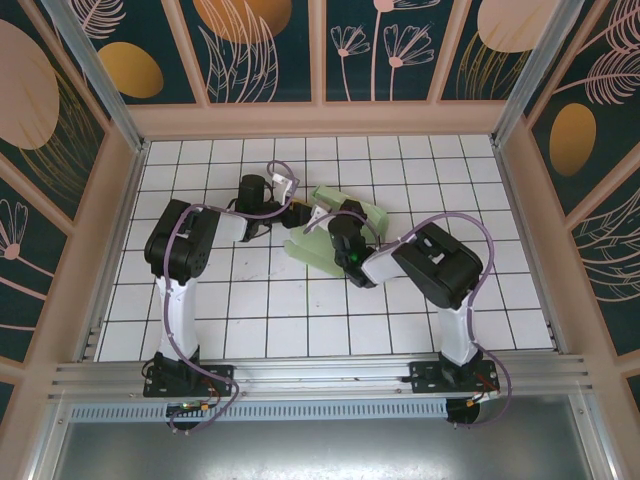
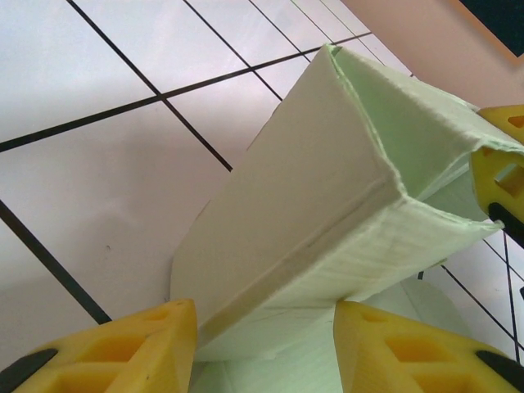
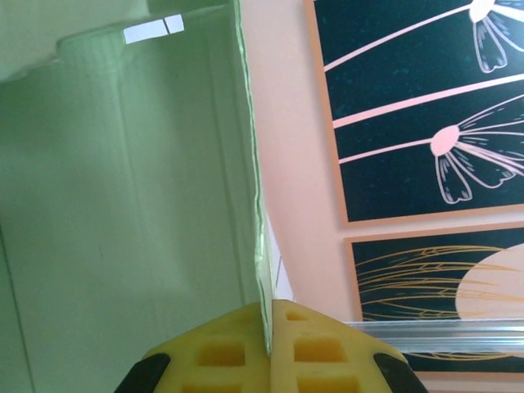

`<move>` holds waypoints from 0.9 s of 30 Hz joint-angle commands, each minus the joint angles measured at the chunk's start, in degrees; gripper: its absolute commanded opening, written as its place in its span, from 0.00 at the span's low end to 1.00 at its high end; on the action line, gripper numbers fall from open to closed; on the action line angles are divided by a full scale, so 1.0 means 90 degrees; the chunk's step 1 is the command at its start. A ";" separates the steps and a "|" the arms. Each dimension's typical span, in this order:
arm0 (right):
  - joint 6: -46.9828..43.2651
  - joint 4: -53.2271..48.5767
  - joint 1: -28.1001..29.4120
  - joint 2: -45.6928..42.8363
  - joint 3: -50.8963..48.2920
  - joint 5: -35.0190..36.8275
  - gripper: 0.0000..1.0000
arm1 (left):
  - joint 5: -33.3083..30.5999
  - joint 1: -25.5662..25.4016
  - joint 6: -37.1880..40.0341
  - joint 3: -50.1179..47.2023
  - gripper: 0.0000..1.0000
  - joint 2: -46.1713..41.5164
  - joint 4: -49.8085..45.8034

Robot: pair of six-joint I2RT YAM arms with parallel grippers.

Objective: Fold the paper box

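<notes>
The paper box point(image 1: 318, 256) is a pale mint-green card shell, partly folded, lying on the white tiles mid-table between my two wrists. In the left wrist view the paper box point(image 2: 327, 188) is a raised open-ended tube. My left gripper point(image 2: 266, 352) holds its near end, with both yellow fingers point(image 2: 123, 352) against its sides. In the top view my left gripper point(image 1: 297, 213) is at the box's left end. My right gripper point(image 3: 268, 327) is shut on the thin edge of an upright box wall point(image 3: 123, 205). Its finger point(image 2: 499, 172) also appears at the box's far end. My right gripper point(image 1: 322, 218) is above the box's middle.
Floral wall panels point(image 1: 265, 50) enclose the tiled floor point(image 1: 260, 320) on three sides, with the back wall close behind the box. An aluminium rail point(image 1: 320, 375) runs along the near edge by the arm bases. There is free floor left, right and in front of the box.
</notes>
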 commanded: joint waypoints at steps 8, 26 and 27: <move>-0.0929 0.1772 0.0003 0.0844 -0.0383 0.0171 0.00 | 0.0259 0.0024 -0.0027 0.0054 0.46 0.0143 0.0249; -0.0590 0.1613 0.0042 0.0958 -0.0334 0.0247 0.00 | 0.0183 -0.0197 -0.0071 0.0092 0.41 0.0238 0.0330; -0.0542 0.1569 0.0047 0.0946 -0.0325 0.0247 0.00 | 0.0154 -0.0205 -0.0068 0.0102 0.40 0.0243 0.0321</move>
